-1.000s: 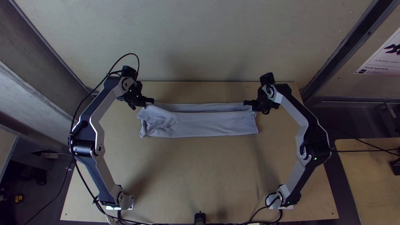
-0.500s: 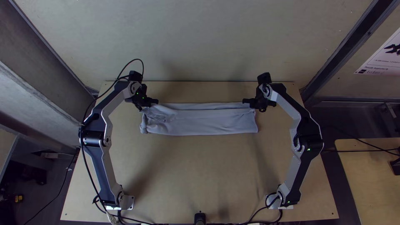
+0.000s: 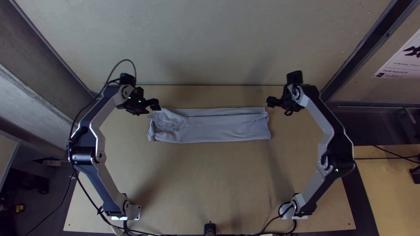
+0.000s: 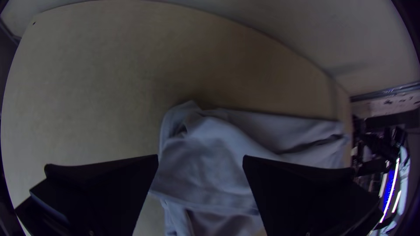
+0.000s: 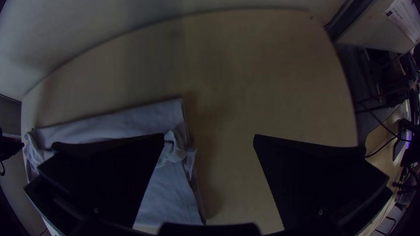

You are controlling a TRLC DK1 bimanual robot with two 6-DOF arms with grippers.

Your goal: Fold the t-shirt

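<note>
One wooden counter (image 3: 210, 183) extends widely nearside of the t-shirt (image 3: 223, 131), my larger working room; a narrower strip and a pale wall (image 3: 210, 43) lie beyond. One t-shirt, folded into a long band, lies flat. Two grippers, both spread: my left gripper (image 3: 156, 105) near its far-left corner, my right gripper (image 3: 272, 102) near its far-right.

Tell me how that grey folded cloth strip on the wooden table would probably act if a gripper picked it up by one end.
The grey cloth strip would probably droop, since soft wrinkles suggest floppy fabric. Its stacked layers might slip apart, as nothing visible fastens them. It looks unlikely to roll, lying flat.
</note>
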